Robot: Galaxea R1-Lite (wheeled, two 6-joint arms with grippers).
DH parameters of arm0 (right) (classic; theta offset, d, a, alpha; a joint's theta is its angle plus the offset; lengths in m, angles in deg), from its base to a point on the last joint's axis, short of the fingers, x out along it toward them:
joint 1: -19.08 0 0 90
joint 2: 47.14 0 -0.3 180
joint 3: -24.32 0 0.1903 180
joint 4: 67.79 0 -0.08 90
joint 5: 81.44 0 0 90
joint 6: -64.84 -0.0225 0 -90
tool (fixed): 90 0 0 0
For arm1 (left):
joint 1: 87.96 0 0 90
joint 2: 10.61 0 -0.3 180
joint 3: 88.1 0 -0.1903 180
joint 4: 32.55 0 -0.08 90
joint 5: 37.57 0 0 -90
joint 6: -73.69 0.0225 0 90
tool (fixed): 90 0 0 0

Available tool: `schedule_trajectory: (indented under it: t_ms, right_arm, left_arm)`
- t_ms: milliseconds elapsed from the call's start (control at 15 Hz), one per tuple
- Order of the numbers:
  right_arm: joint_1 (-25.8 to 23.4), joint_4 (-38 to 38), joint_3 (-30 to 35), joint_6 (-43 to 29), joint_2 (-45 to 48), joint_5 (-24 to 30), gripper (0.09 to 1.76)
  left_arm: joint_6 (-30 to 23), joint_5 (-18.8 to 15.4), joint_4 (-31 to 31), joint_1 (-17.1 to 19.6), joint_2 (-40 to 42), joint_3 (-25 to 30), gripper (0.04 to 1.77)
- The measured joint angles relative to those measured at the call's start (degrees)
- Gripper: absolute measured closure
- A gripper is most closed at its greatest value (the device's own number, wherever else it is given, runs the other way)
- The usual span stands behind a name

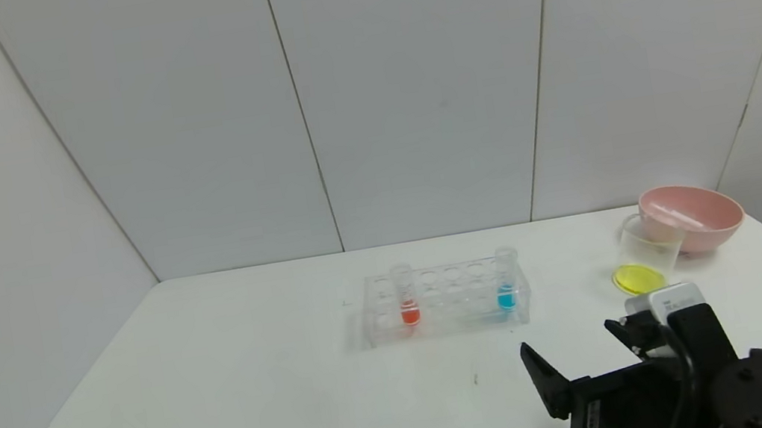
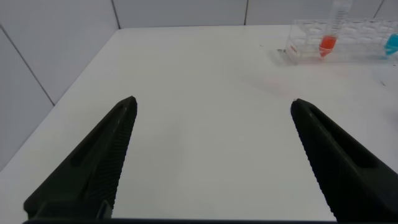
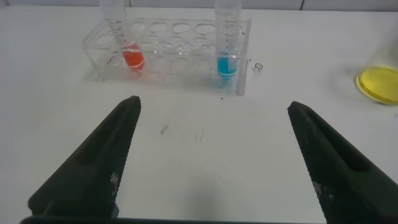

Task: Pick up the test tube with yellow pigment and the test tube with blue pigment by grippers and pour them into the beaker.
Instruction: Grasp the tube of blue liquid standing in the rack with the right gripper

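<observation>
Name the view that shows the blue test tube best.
The right wrist view: the test tube with blue pigment stands close and whole in the rack. The head view shows it small; the left wrist view catches only a blue edge.

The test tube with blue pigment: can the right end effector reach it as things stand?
Probably yes. The right end effector is open and faces the test tube with blue pigment, upright at the rack's end, with only bare table between.
</observation>
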Motion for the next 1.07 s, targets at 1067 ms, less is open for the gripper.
schedule_trajectory:
  t_ms: [1067]
  right_arm:
    - [-13.6, 0.0, -24.1, 8.2, -19.2, 10.3, 0.14]
  left_arm:
    - [0.0, 0.0, 0.0, 0.0, 0.0, 0.0, 0.05]
